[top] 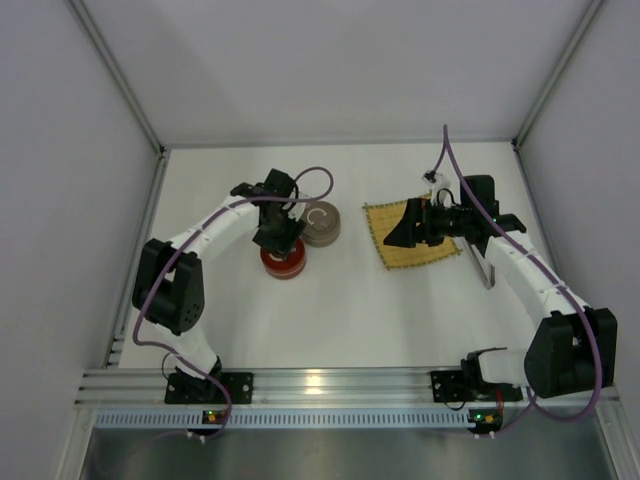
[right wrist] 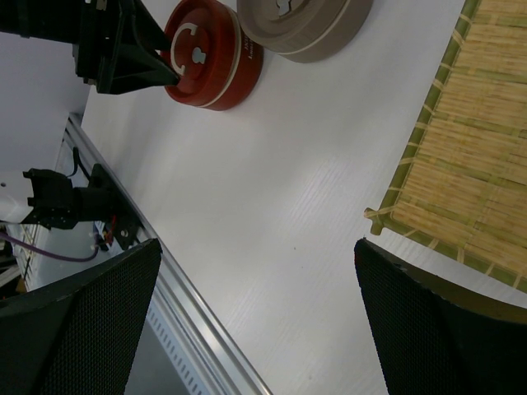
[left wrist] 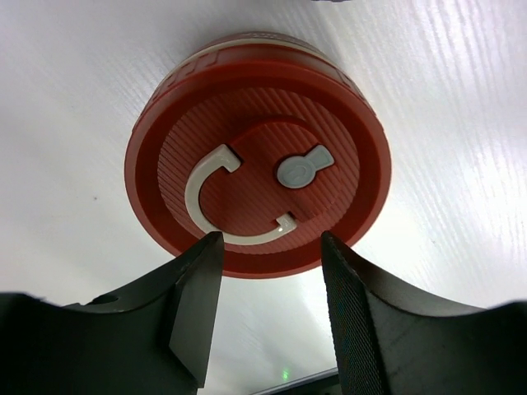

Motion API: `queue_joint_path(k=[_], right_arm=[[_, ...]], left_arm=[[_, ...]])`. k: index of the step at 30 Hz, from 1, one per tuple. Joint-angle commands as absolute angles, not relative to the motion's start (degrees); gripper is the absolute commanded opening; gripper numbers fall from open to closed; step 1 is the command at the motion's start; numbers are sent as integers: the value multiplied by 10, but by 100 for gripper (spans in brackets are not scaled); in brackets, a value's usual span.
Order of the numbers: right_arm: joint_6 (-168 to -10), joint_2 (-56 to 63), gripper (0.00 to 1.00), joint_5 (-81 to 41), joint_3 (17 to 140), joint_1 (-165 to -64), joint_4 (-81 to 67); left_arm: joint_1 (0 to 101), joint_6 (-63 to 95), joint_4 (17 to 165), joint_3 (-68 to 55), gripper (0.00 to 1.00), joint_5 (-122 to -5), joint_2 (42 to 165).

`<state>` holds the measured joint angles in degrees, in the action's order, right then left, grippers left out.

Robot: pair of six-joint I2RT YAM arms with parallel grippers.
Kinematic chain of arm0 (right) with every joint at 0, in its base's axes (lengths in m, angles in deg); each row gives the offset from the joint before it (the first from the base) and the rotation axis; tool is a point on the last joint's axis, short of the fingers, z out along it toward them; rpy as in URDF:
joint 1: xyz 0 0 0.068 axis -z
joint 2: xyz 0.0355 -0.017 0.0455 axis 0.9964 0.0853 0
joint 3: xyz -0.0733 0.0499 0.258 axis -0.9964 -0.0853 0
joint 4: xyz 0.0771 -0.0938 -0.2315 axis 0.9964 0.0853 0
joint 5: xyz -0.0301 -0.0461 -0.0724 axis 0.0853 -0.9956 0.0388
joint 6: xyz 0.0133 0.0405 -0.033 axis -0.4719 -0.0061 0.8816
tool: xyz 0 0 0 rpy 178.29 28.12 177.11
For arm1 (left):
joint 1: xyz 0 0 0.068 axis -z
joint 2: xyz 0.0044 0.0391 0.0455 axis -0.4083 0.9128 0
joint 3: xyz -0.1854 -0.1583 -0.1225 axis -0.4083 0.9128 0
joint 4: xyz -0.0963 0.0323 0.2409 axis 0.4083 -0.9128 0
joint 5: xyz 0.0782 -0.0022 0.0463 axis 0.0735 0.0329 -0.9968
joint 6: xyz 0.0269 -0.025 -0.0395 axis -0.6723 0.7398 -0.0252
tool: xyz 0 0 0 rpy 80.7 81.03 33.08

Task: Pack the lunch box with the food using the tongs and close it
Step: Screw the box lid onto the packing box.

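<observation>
Standing apart, the left gripper (left wrist: 270,240) jaws hover at the red lunch box (left wrist: 247,123) rim; the right gripper (right wrist: 257,247) gapes.

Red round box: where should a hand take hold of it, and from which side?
Probably by its outer side wall, coming straight down from above. The red box lies flat and low with a round, even rim, so two fingers can pinch across its width. The beige container sits close on one side, so place the fingers on the sides clear of it.
</observation>
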<state>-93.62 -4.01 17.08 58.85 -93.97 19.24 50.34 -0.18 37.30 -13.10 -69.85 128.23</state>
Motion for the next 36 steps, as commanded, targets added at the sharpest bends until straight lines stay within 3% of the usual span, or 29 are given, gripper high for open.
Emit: queue_joint_path(k=[1,11,18,22,36], right_arm=[[-923,-53,99,185,590,-928,175],[-924,-50,99,185,587,-928,173],[-917,-54,99,181,586,-928,179],[-915,-58,99,181,585,-928,182],[-914,-64,99,187,586,-929,181]], left_arm=[[505,0,374,-145,56,-667,1242],[505,11,396,-178,49,-651,1273],[504,16,425,-146,51,-669,1314],[502,13,453,-103,61,-671,1322],[498,8,447,-103,62,-648,1296]])
